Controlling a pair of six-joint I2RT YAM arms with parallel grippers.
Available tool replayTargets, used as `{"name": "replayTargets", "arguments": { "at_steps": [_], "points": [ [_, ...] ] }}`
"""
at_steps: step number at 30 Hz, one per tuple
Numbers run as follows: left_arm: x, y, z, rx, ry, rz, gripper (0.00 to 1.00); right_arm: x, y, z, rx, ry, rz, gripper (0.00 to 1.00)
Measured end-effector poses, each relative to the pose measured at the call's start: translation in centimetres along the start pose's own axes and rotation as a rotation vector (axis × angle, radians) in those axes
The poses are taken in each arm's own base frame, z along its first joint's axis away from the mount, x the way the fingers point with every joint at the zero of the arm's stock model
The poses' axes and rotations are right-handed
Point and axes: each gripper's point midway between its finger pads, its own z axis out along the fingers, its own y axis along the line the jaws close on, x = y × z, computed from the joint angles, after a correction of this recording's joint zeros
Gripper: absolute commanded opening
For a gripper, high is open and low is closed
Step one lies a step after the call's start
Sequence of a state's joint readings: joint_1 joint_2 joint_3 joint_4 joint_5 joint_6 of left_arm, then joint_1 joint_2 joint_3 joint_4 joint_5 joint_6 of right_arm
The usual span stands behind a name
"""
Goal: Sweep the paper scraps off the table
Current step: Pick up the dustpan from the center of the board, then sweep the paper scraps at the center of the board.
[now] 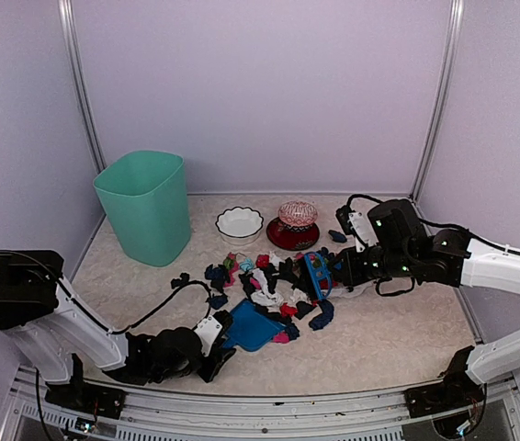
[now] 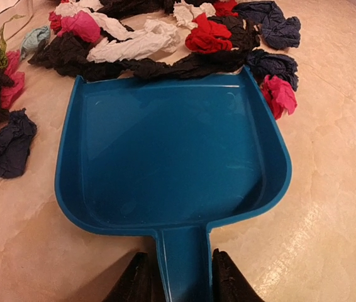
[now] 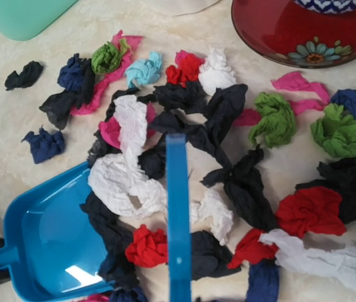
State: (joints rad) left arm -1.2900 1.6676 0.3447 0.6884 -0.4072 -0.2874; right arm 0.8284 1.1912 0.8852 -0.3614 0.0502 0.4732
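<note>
The paper scraps (image 1: 269,289) lie in a heap at mid-table, mostly black with red, white, pink, green and blue wads (image 3: 228,157). A blue dustpan (image 1: 251,329) rests flat on the table (image 1: 398,322), its open lip against the near edge of the heap (image 2: 146,41). The pan (image 2: 172,157) holds no scraps inside. My left gripper (image 2: 177,277) has a finger on each side of the dustpan's handle, closing on it. My right gripper (image 1: 343,271) is shut on the small blue hand brush (image 1: 315,274), whose head is over the heap's right side.
A green bin (image 1: 145,207) stands at the back left. A white bowl (image 1: 240,223) and a red plate (image 1: 295,234) carrying a pink patterned bowl sit behind the heap. A lone dark scrap (image 1: 337,236) lies by the plate. Walls close in on three sides.
</note>
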Motion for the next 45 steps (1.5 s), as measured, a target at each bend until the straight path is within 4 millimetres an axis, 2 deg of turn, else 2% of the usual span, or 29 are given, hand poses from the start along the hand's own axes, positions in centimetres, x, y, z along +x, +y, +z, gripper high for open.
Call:
{"name": "replayTargets", "arguments": {
  "at_steps": [5,9,10,12,19,28,35,37,40,45],
  "points": [
    [0.0,-0.1,0.0,0.008,0.001,0.000,0.26,0.0,0.0,0.0,0.000,0.000,0.001,0.00],
    [0.0,-0.1,-0.1,0.010,0.000,-0.001,0.19,0.0,0.0,0.0,0.000,0.000,0.002,0.00],
    [0.0,-0.2,-0.1,0.011,-0.001,-0.001,0.15,0.0,0.0,0.0,0.000,0.000,0.003,0.00],
    [-0.1,-0.3,-0.3,0.013,-0.004,0.001,0.00,0.0,0.0,0.0,0.000,0.000,0.005,0.00],
    [-0.3,-1.2,-0.8,0.034,-0.017,0.021,0.00,0.0,0.0,0.0,0.000,0.000,0.017,0.00],
    [-2.0,-1.3,-2.4,0.025,-0.076,0.007,0.00,0.2,-0.1,0.0,0.005,0.011,0.017,0.00],
    [-2.5,-1.2,-4.0,0.003,-0.043,0.001,0.00,-0.7,0.3,-0.5,-0.003,-0.007,0.010,0.00],
    [-3.6,-1.2,-4.6,-0.003,-0.038,-0.016,0.00,-1.1,0.4,-0.6,-0.007,-0.015,0.007,0.00],
    [-6.3,-1.1,-6.1,-0.010,-0.066,-0.063,0.00,-1.6,0.6,-0.6,-0.010,-0.024,-0.010,0.00],
    [-11.9,0.3,-10.0,-0.052,-0.144,-0.149,0.00,-2.5,1.0,0.2,-0.018,-0.030,-0.037,0.00]
  ]
}}
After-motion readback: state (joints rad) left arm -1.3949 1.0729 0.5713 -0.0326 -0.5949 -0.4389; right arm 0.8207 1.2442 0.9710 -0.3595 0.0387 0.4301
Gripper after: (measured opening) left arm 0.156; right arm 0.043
